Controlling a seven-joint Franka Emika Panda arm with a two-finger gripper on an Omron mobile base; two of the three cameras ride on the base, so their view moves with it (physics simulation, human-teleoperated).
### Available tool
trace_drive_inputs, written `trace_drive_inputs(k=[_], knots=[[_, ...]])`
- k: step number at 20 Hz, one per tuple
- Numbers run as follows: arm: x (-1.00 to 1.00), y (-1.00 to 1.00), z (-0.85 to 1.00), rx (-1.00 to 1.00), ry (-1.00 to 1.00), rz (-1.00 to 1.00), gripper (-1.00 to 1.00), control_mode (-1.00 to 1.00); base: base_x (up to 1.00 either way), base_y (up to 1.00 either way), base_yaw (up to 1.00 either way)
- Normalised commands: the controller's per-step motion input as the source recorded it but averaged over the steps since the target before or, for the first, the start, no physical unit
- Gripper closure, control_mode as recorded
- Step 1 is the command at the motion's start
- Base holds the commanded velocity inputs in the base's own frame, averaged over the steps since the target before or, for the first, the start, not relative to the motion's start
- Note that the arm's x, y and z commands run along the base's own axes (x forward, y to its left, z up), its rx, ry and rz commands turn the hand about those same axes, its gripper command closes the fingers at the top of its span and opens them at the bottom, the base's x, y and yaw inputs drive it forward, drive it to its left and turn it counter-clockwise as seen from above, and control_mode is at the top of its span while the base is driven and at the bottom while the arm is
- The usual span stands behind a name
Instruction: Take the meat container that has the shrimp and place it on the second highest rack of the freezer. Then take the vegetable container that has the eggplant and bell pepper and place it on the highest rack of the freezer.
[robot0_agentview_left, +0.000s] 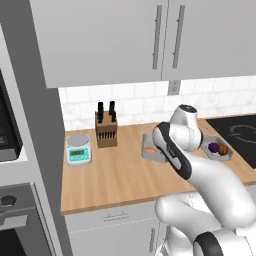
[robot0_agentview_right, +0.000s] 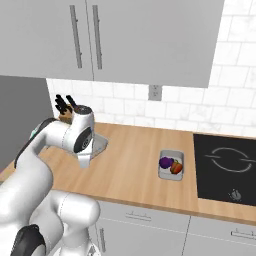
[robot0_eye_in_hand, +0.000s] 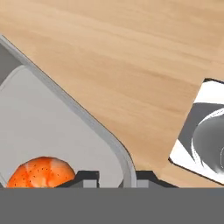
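Note:
The meat container (robot0_agentview_left: 148, 151) is a grey tray on the wooden counter, with the orange-pink shrimp (robot0_eye_in_hand: 41, 173) inside it. My gripper (robot0_eye_in_hand: 117, 179) is down at the tray's rim (robot0_eye_in_hand: 105, 135) and open. One fingertip (robot0_eye_in_hand: 87, 178) is inside the tray beside the shrimp, the other outside the wall. The vegetable container (robot0_agentview_right: 171, 173) stands to the right near the cooktop, holding the purple eggplant (robot0_agentview_right: 165, 162) and the orange-red bell pepper (robot0_agentview_right: 176, 167). The freezer and its racks are out of view.
A knife block (robot0_agentview_left: 106, 129) and a kitchen scale (robot0_agentview_left: 78, 149) stand at the counter's back left. The black cooktop (robot0_agentview_right: 227, 167) is set into the counter at the right. Wall cabinets (robot0_agentview_left: 125, 35) hang overhead, and an oven column (robot0_agentview_left: 15, 200) borders the left.

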Motion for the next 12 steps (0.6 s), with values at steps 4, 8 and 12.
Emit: trace_drive_inputs(k=[4, 8, 12], knots=[[-0.52, -0.03, 0.68, -0.03, 0.17, 0.12, 1.0, -1.0, 0.0, 0.0, 0.0], [-0.66, 0.0, -0.01, -0.06, 0.13, 0.09, 1.0, 1.0, -0.25, 0.0, 0.02], [0.0, 0.0, 0.0, 0.0, 0.0, 0.0, 1.0, 1.0, -1.0, 0.0, 0.07]])
